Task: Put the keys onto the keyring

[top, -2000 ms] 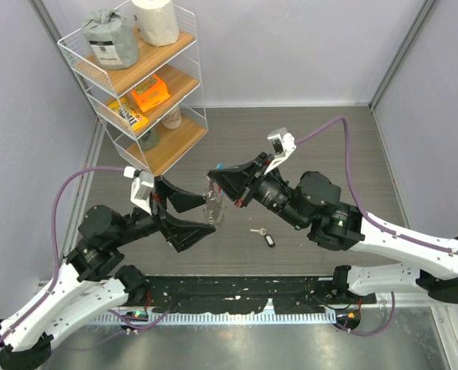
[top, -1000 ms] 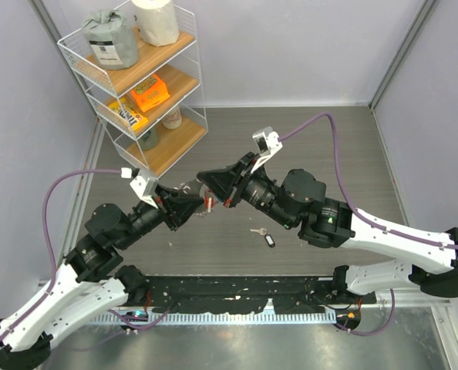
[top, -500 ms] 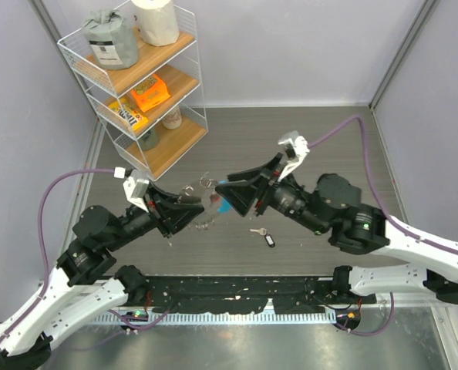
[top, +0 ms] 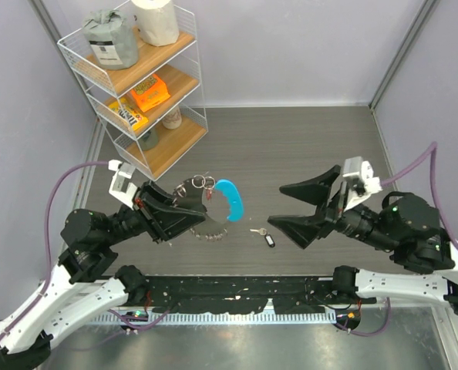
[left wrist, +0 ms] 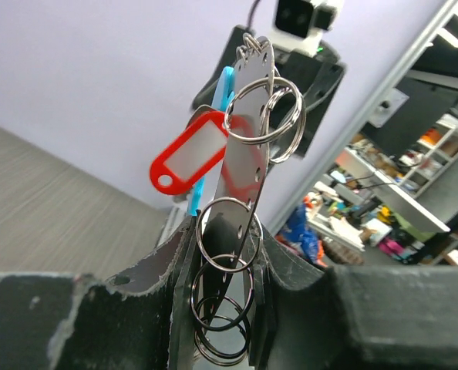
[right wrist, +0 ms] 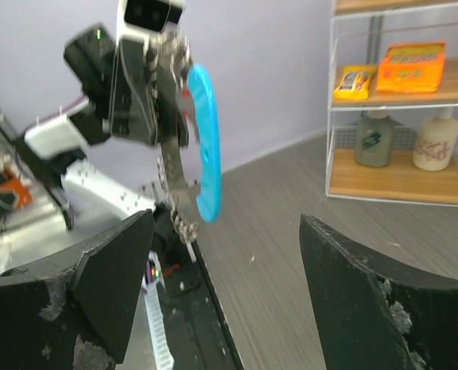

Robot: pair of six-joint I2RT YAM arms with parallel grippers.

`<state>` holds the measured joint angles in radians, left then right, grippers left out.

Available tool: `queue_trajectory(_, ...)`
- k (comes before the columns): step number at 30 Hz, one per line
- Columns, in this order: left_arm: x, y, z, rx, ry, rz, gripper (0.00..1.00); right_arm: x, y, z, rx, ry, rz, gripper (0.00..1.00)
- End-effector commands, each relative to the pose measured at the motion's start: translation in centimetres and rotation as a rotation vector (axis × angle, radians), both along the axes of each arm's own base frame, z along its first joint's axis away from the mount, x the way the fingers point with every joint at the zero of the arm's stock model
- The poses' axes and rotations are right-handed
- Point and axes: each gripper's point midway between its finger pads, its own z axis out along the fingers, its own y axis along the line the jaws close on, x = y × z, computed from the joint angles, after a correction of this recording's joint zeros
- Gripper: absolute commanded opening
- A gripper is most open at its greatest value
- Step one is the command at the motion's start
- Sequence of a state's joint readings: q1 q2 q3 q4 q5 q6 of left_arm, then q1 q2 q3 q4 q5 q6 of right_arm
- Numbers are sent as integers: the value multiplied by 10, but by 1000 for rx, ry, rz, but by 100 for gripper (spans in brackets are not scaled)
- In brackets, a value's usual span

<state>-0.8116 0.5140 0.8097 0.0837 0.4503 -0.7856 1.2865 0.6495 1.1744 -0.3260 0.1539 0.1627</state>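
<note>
Right jaws drawn back and open, left jaws gripping keyring (top: 202,183), grey table (top: 291,146), lilac walls (top: 291,46)

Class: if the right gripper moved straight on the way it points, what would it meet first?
Probably the blue handle of the keyring in the left gripper; the right gripper faces it across a gap, depth uncertain.

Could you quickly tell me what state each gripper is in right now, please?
Left gripper: closed on the flat silvery metal plate of the keyring, with a blue handle, small metal rings and a red tag attached.
Right gripper: open, holding nothing.
</note>
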Motion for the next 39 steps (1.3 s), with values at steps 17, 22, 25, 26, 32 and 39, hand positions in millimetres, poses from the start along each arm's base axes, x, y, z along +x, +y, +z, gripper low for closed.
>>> queue_trajectory(17, -38, 2, 48, -179, -52, -226, 0, -43, 74, 0, -64, -133, 351, 76)
queue_trajectory(22, -39, 2, 47, -174, -63, -231, 0, -45, 80, 12, -28, -138, 368, 72)
queue_trajectory(25, -41, 3, 48, -174, -74, -233, 0, -45, 81, 16, -16, -136, 371, 64)
queue_trajectory(26, -41, 3, 47, -173, -74, -234, 0, -45, 81, 17, -13, -134, 371, 59)
queue_trajectory(32, -43, 3, 47, -174, -83, -249, 0, -46, 84, 22, 3, -132, 382, 26)
queue_trajectory(39, -42, 3, 46, -177, -76, -241, 0, -44, 87, 25, 47, -125, 370, 6)
